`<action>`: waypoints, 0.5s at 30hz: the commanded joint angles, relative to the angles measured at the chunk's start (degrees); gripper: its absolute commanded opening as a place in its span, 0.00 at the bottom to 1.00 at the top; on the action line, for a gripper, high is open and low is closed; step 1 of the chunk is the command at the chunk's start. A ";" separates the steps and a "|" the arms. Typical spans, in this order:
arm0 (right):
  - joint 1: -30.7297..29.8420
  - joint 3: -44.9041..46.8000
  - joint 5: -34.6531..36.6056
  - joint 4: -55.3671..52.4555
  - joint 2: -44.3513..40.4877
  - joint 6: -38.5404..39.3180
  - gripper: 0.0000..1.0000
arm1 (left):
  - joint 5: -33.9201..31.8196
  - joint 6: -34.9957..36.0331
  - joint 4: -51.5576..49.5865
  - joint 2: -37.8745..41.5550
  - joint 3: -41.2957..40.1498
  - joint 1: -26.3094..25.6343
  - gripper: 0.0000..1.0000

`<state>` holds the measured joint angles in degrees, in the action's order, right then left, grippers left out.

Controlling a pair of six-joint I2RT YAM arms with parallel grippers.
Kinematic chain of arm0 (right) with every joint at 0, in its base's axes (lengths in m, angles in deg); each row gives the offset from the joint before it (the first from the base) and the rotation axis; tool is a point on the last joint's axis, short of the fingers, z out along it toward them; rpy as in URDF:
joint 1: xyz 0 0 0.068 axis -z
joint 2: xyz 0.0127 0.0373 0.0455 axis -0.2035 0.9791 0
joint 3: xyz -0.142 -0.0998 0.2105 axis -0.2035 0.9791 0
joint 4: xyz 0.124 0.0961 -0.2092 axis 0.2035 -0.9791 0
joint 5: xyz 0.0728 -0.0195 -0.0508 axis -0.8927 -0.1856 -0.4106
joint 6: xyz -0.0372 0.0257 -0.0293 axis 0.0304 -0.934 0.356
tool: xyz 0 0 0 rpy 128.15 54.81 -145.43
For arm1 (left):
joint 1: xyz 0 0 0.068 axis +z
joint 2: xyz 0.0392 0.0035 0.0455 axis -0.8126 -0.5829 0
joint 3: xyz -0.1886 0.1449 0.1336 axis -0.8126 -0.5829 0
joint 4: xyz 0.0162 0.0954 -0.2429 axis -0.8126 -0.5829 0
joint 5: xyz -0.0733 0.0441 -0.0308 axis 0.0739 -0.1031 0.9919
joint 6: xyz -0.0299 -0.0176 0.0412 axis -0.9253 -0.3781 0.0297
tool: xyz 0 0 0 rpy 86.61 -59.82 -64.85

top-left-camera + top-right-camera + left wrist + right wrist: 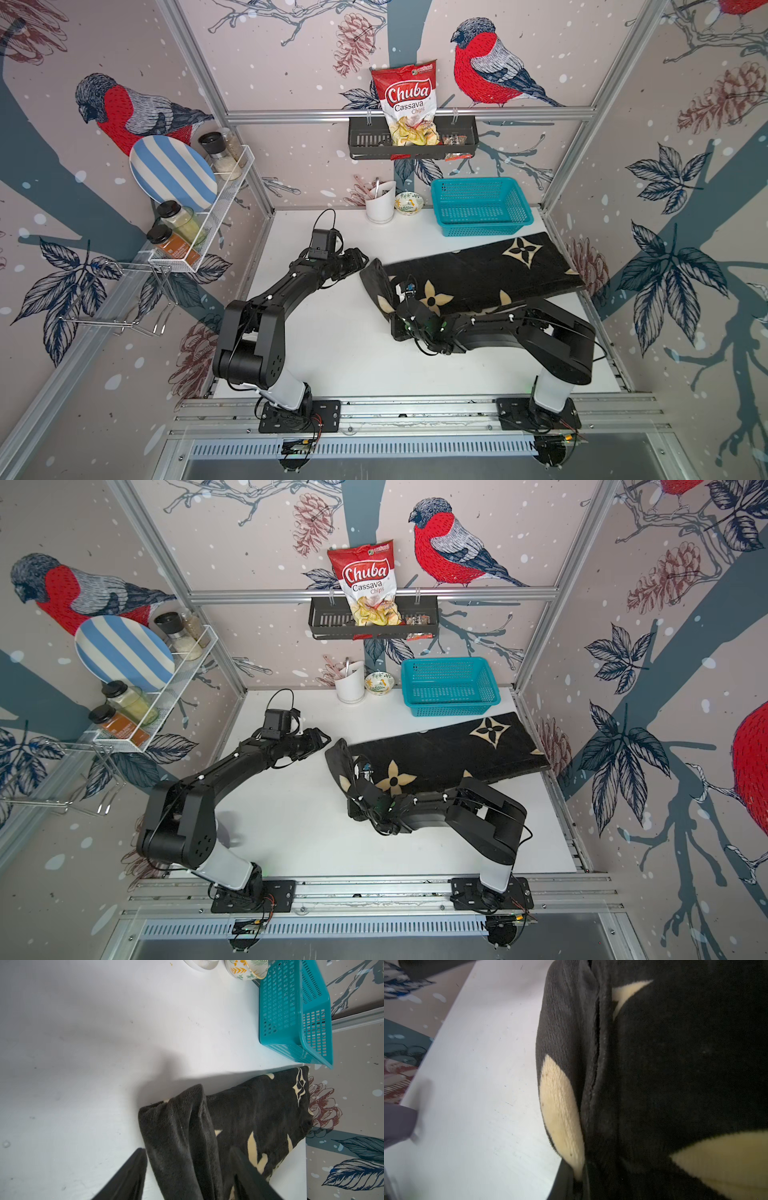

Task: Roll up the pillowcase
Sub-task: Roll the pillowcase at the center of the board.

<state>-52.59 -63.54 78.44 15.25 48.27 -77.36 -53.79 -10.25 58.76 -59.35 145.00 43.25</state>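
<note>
Right gripper (pixel 404 291) is closed on the pillowcase (pixel 478 270), pinching its left end. That end stands curled up off the table (pixel 332 353). Left gripper (pixel 360 261) has its fingers (pixel 128 1174) spread wide and grips nothing. It hangs just left of the raised end, and whether it touches the plush cannot be told.

The pillowcase is black plush with cream motifs, folded into a long, thick band. It lies across the right half of the table, slanting from the middle towards the right wall, with its right end farther back than its left. In both top views a cream four-point star sits near its far right corner and a cream flower lies near the left end, beside the right gripper. Cut-off petals show along the near edge. In the left wrist view the lifted end (pixel 176 1126) is a thick, rounded fold. In the right wrist view the plush (pixel 675 1064) fills most of the frame, with a cream petal beside a seam.

A teal basket (pixel 482 224) stands just behind the band's far edge. Left of it along the far wall are a small bowl (pixel 409 203) and a white cup (pixel 380 208).
</note>
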 commanded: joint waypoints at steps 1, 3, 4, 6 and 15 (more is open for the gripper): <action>0.96 2.85 -4.23 7.66 -1.30 -6.04 0.00 | -1.41 -1.55 -0.67 1.29 -2.49 -1.23 0.63; 0.85 3.65 -4.34 8.73 -1.36 -6.96 0.00 | -1.02 -2.65 0.31 1.32 -4.04 -2.11 0.66; 0.59 3.59 -4.27 8.79 -1.15 -6.83 0.00 | -0.34 -3.39 0.74 0.94 -4.43 -2.41 0.70; -0.02 2.94 -3.08 7.83 -0.64 -6.44 0.00 | -0.01 -4.55 0.97 -0.38 -4.39 -3.00 0.76; -1.41 2.50 -1.38 6.98 -0.40 -5.69 0.00 | -3.78 -5.03 -2.65 -10.41 2.44 -4.12 0.71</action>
<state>-53.49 -60.72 76.12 21.17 48.03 -82.83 -54.66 -15.48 57.97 -67.85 145.29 39.17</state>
